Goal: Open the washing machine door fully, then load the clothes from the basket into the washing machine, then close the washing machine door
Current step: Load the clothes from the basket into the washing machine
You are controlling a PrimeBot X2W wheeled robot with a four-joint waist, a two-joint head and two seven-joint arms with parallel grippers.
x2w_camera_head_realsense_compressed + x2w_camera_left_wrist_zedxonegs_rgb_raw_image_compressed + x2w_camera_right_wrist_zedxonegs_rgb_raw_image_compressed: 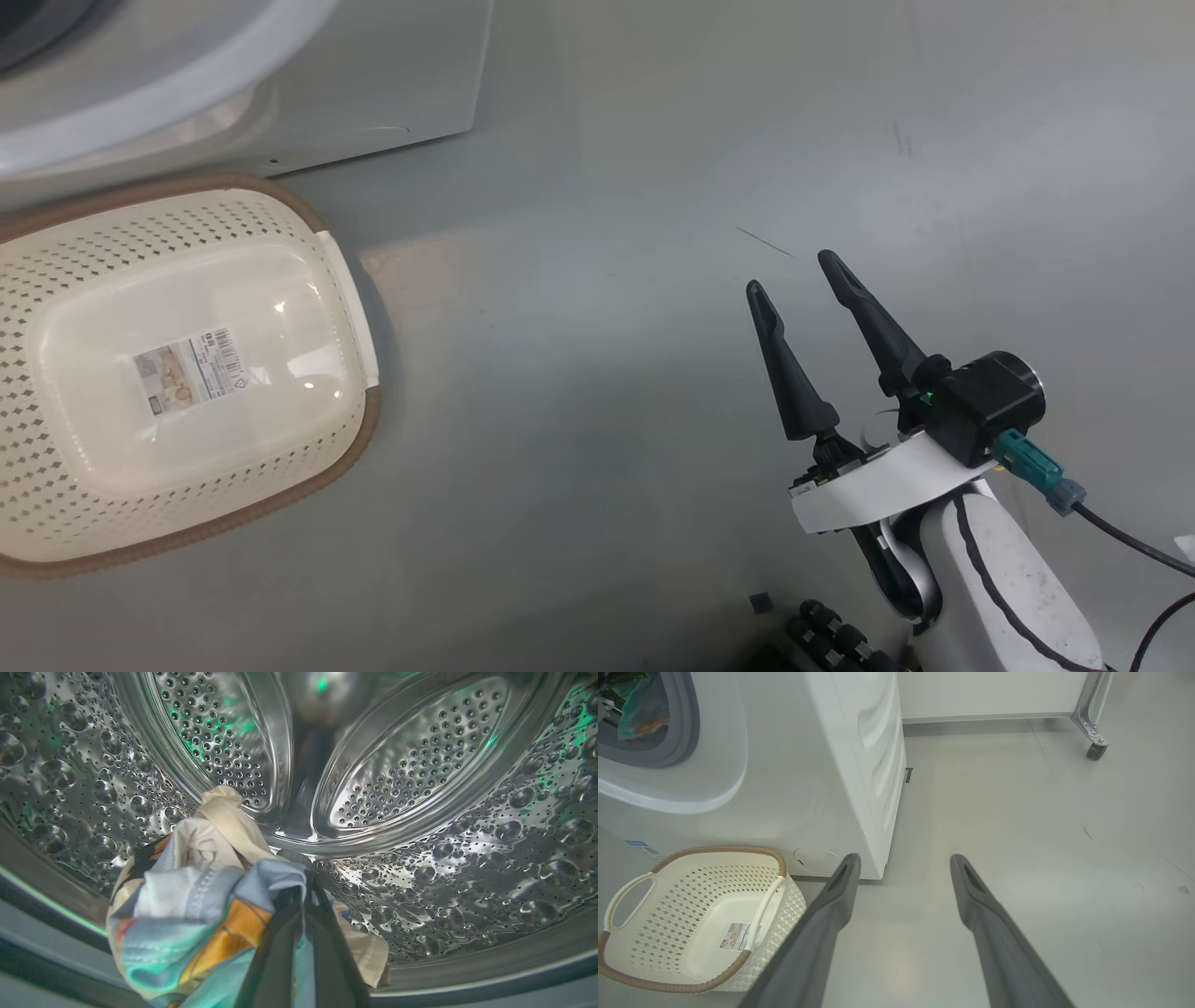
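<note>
The left gripper is pinching the clothes, bunching at its left inside the washing machine, while the right gripper is hovering spread over the floor, right of the basket.

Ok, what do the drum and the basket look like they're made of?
Washing machine drum: likely stainless steel, mirror-shiny, embossed and perforated. Basket: apparently moulded cream plastic, glossy bottom, diamond-perforated walls; brown rim looks woven, possibly moulded too.
</note>
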